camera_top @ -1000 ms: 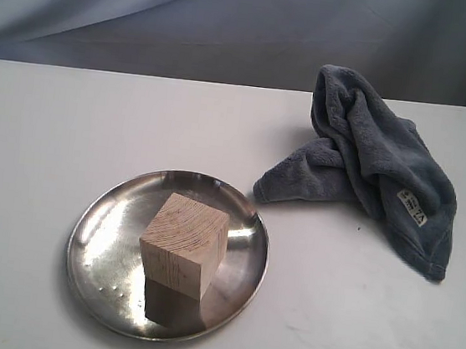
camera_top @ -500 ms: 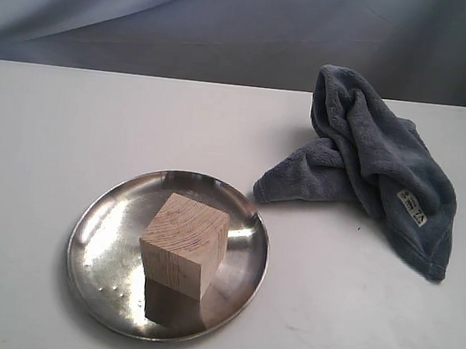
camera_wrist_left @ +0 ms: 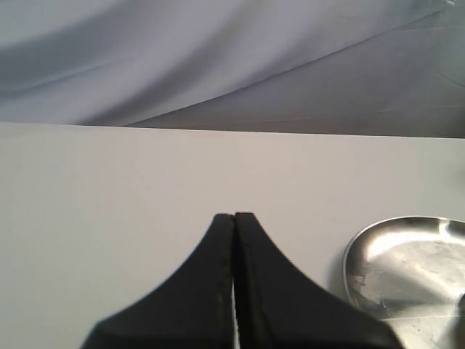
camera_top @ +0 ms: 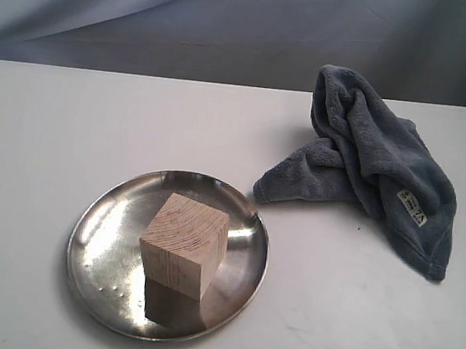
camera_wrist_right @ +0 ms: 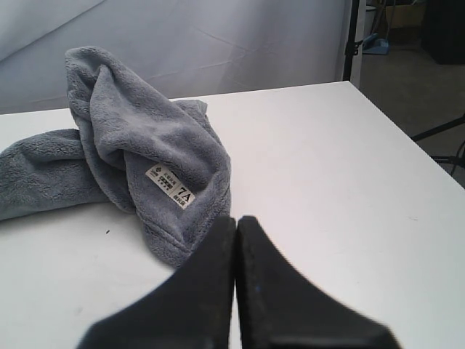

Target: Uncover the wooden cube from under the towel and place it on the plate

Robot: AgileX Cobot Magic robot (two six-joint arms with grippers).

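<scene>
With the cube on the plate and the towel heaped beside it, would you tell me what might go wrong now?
The wooden cube rests on a shiny, low-rimmed plate; a knock could slide it off. The towel has a corner close to the plate's rim, so dragging it may nudge the plate.

The wooden cube [camera_top: 183, 244] sits on the plate [camera_top: 107, 244]; the towel [camera_top: 368, 169] lies behind-right.
</scene>
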